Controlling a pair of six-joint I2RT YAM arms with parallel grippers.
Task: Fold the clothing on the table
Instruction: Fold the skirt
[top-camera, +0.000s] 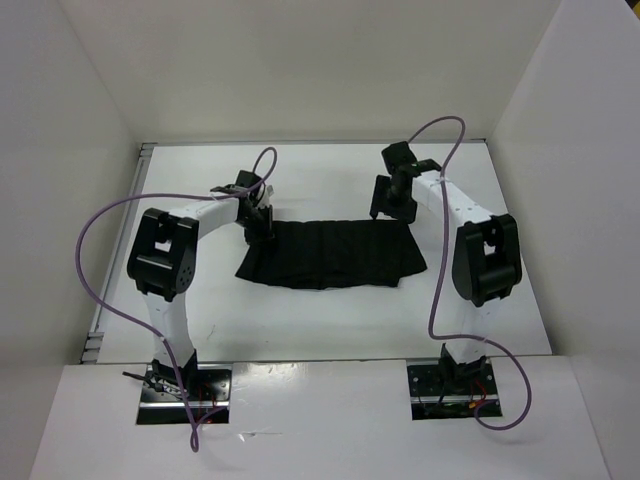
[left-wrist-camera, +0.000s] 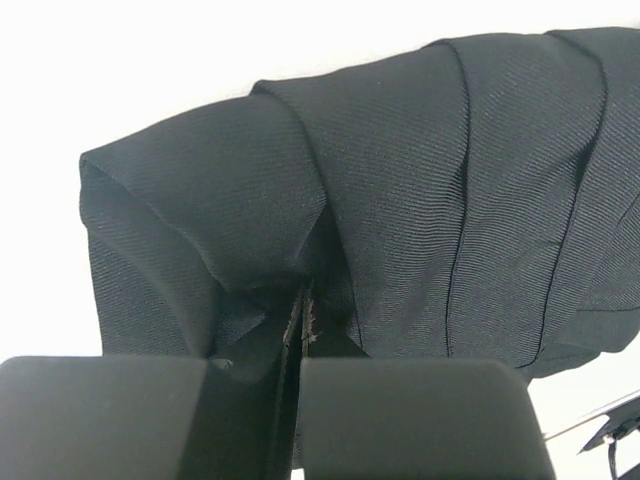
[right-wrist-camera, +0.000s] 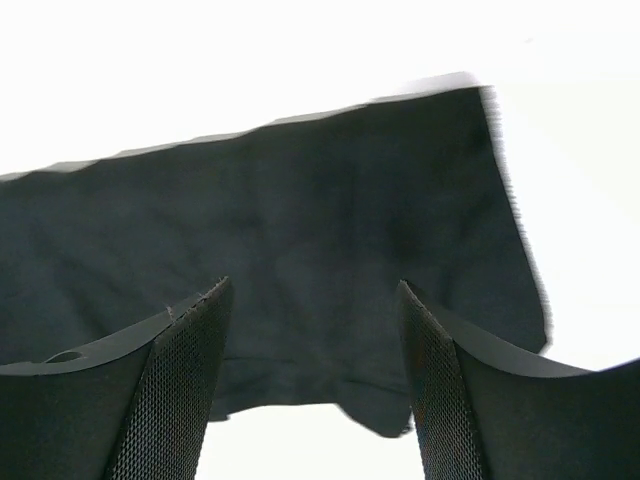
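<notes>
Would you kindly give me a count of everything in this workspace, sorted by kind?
Black pleated skirt: 1
Grippers: 2 (left gripper, right gripper)
Purple cables: 2 (left cable, right cable)
White table: 1
Total: 6

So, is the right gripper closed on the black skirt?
No, the right gripper stands open, its fingers wide apart, pinching no part of the skirt.
</notes>
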